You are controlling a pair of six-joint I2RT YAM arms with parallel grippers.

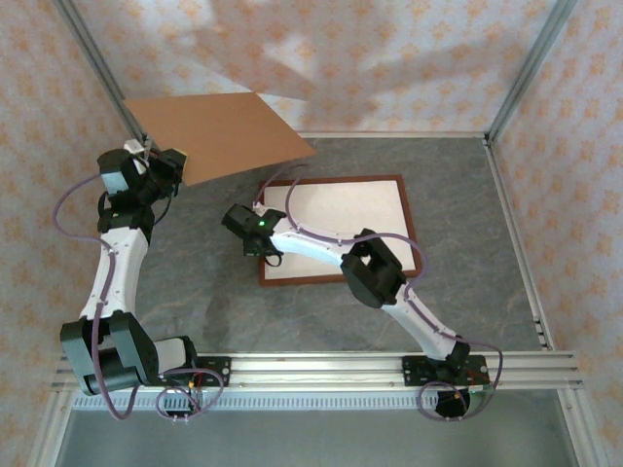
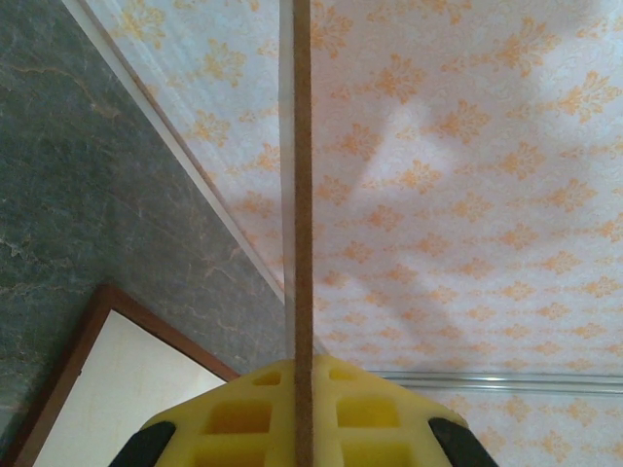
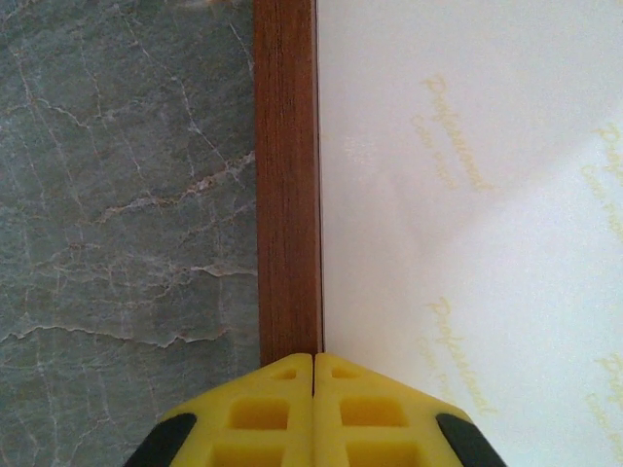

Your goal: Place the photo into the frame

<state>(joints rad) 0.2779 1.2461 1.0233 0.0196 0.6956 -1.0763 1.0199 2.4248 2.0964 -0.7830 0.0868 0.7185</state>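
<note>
photo point(image 1: 341, 209) lies, by the look of it, face down inside the frame point(image 1: 341, 178) on the bench point(image 1: 467, 292): a white sheet with faint watermark lettering, its printed side hidden. right end effector point(image 3: 313, 365), pads pressed together on nothing, has its tips at the seam where the sheet meets the frame's left moulding. left end effector point(image 2: 304, 370) clamps the edge of the brown board point(image 1: 219, 131), held tilted in the air up and left of the frame. step in hand, as judged: seating the sheet's edge flat in the recess. to do it well, press lightly along the seam with the closed tips, not across the paper, so the sheet neither buckles nor rides up on the moulding; see that all four edges lie inside before the board goes down square over them.
</note>
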